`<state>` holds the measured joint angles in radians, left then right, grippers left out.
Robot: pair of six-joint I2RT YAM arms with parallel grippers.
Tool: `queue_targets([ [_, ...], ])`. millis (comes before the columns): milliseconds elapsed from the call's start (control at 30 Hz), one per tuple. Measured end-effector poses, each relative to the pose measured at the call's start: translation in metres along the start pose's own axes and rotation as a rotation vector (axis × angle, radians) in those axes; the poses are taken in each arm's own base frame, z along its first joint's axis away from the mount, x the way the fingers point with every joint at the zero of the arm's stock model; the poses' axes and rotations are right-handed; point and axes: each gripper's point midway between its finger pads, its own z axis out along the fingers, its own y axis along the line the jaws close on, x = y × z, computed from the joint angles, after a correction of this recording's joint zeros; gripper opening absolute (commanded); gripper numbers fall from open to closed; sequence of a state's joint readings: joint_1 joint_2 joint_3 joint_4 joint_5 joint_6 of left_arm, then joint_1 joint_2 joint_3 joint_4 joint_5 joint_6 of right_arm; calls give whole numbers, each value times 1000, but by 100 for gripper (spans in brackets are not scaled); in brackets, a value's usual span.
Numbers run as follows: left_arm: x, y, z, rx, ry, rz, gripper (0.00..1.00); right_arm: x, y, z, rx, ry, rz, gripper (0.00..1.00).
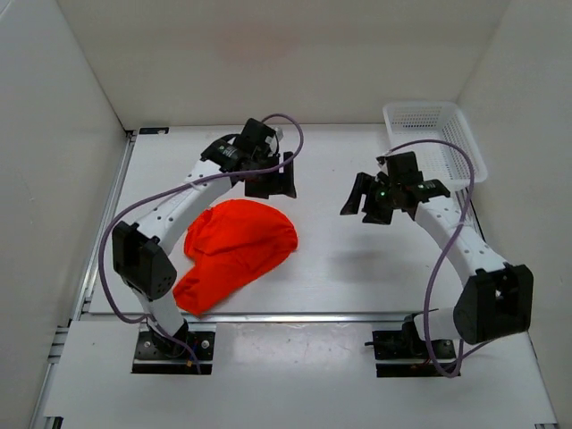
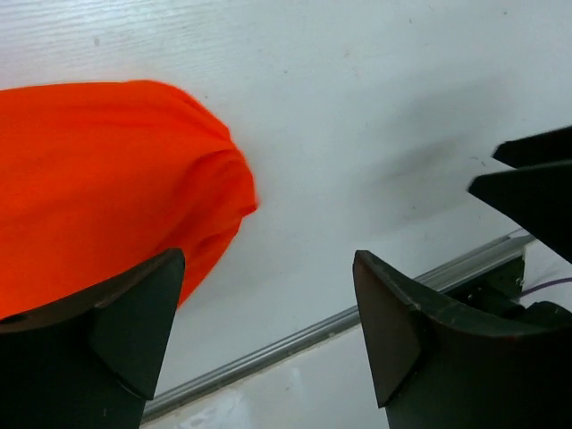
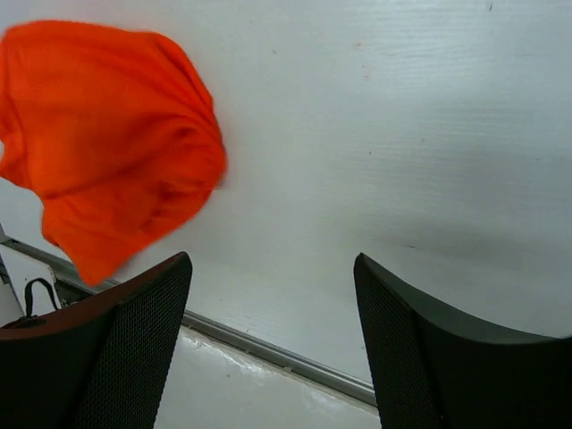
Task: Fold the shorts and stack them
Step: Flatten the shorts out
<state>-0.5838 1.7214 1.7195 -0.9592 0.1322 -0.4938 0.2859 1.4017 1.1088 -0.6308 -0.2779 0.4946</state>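
One pair of orange-red shorts [image 1: 237, 250] lies in a rounded, loosely doubled heap on the counter [image 1: 357, 268], toward the near left corner, with its lower tip close to the near edge. The left gripper [image 1: 271, 183] hovers just past the heap's far side, fingers spread wide and empty. The right gripper [image 1: 380, 201] hangs mid-counter, well apart from the cloth, equally wide and empty. A white mesh basket [image 1: 418, 107] sits in the far right corner. The main risk, as I judge it, is the soft, layered fabric: a pinch at the rounded edge may catch only the top layer and pull the heap open. No drawstring shows, so which end is the waist is unclear, and a fold could go crooked.
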Motion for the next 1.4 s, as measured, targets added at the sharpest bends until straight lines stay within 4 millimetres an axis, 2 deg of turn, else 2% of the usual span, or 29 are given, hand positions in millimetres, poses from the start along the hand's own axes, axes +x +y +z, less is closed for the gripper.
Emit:
queue_targets([
  [67,-1,1,-1,-25,-2,6,82,-7,2,-15,-1,-59,-30,78],
  [167,-22,28,-30,-78,-94,-53,72,-12,9,-33,-20,-123,-73,80],
  [233,-35,69,-61,-137,-192,-141,71,-11,13,-36,-25,-132,-91,85],
  [300,-30,117,-86,-217,-254,-244,78,-5,16,-30,-25,-115,-114,87],
  [333,-20,142,-95,-259,-277,-308,78,1,19,-25,-25,-92,-128,87],
  [400,10,172,-95,-313,-250,-394,80,13,25,-15,-26,-48,-155,88],
  [533,82,190,-50,-330,-45,-478,76,34,34,8,-25,38,-194,88],
  [633,120,195,-20,-348,102,-512,73,42,34,19,-13,76,-196,90],
  [700,133,197,-9,-358,149,-524,63,42,34,21,-9,81,-194,90],
  [767,136,197,-3,-360,169,-527,58,40,35,21,-10,74,-196,90],
  [900,134,197,9,-353,186,-511,24,34,39,19,-16,53,-201,90],
  [933,133,196,11,-349,187,-506,10,33,39,19,-15,51,-201,90],
  [1067,120,187,16,-323,182,-467,10,32,37,20,-4,45,-202,90],
  [1167,97,168,17,-283,147,-422,10,29,34,19,11,38,-199,90],
  [1233,71,147,19,-243,115,-373,10,23,30,15,23,21,-190,90],
  [1300,39,114,24,-185,74,-311,10,12,22,8,40,-14,-167,90],
  [1400,-16,49,41,-73,20,-200,10,-10,10,-18,57,-113,-123,90],
])
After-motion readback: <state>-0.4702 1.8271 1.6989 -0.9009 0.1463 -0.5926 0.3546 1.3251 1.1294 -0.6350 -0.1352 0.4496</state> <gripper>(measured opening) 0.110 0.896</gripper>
